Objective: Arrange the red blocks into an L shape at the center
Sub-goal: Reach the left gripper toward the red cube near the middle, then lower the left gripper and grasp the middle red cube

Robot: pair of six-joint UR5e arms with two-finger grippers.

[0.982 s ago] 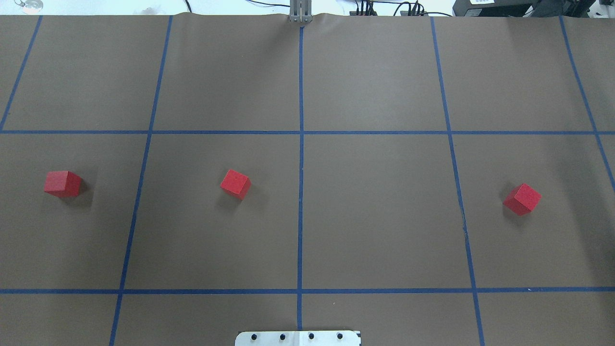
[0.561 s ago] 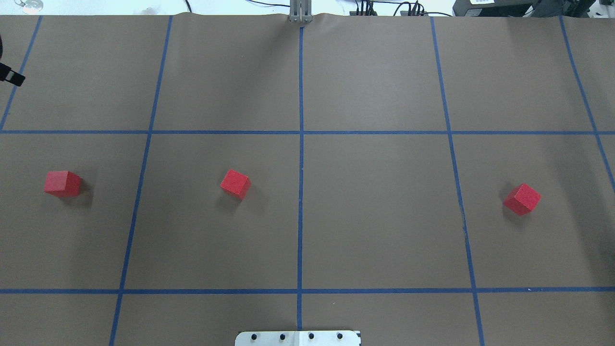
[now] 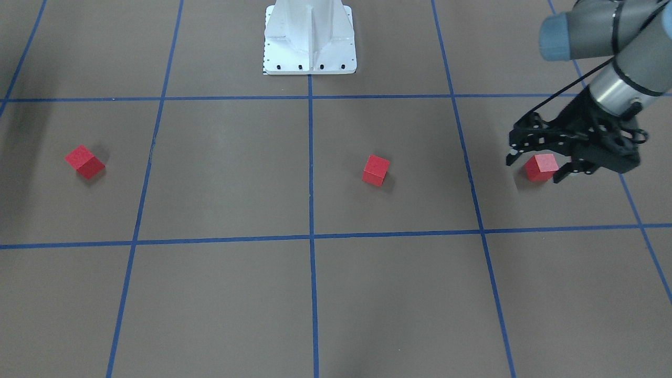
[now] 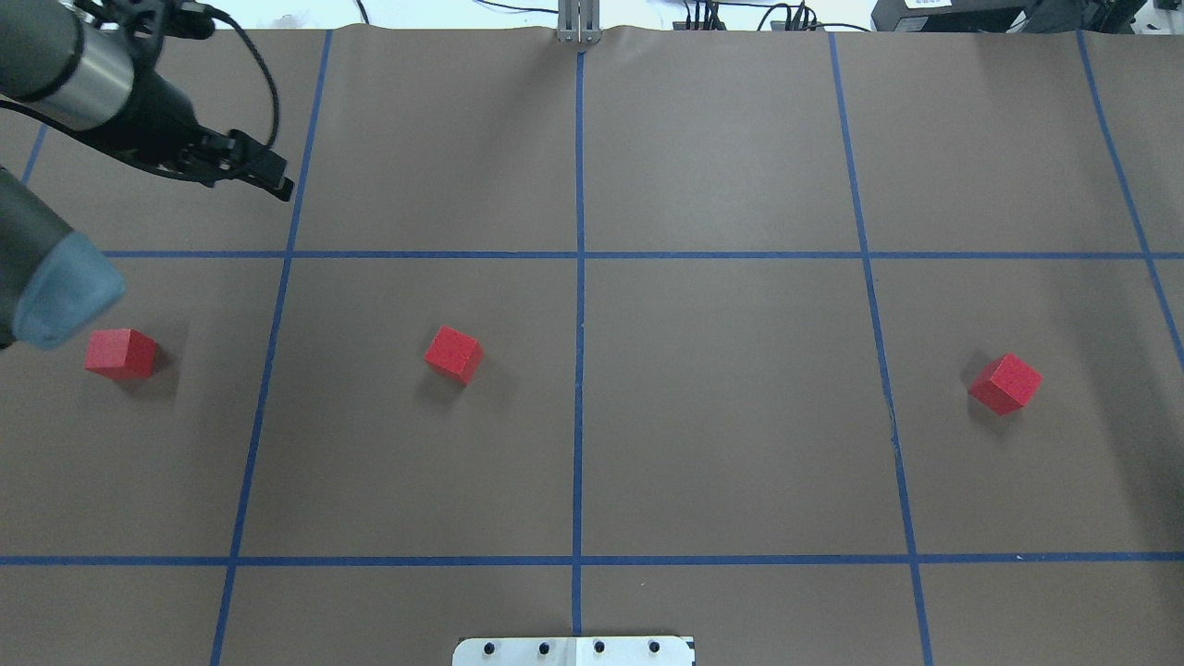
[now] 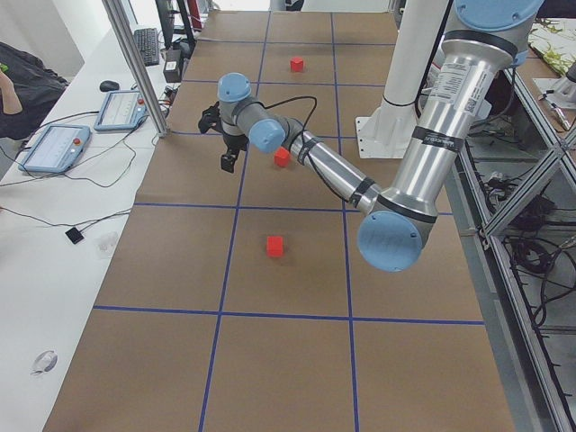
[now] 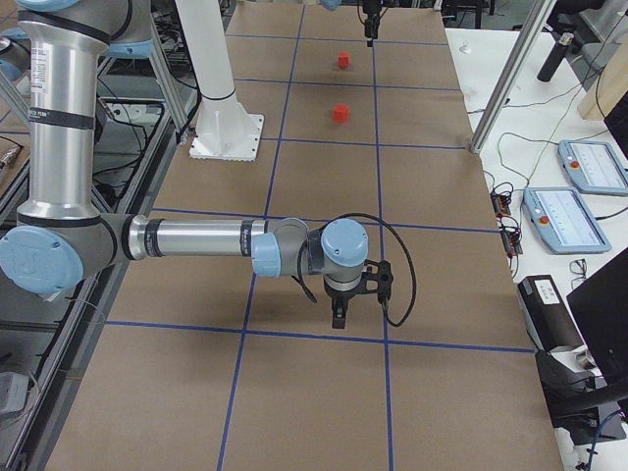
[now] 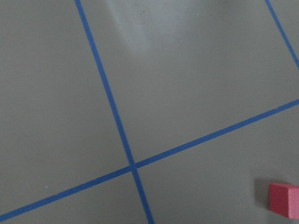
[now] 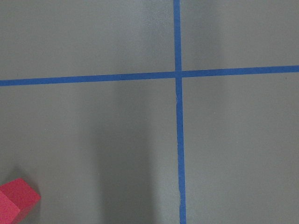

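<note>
Three red blocks lie apart on the brown gridded surface, in a rough row: the left block [image 4: 120, 354] [image 3: 541, 167], the middle block [image 4: 453, 354] [image 3: 376, 170] and the right block [image 4: 1005, 383] [image 3: 84, 161]. The center crossing [image 4: 580, 254] [image 3: 312, 237] is bare. My left gripper [image 4: 277, 185] [image 3: 534, 169] is open and empty, raised above the table beyond the left block. The left wrist view shows the middle block at its lower right. My right gripper [image 6: 339, 314] shows only in the exterior right view; it is open. The right wrist view shows a block [image 8: 16, 205].
The white robot base plate [image 4: 573, 650] [image 3: 310, 37] stands at the table's near edge. A metal post [image 4: 578, 23] stands at the far edge. Tablets [image 5: 54, 144] and cables lie on the side bench beyond the frame post [image 5: 135, 63].
My left arm has swung in from the left edge of the overhead view, and its gripper now hangs over the far-left cell. The three blocks have not moved.
</note>
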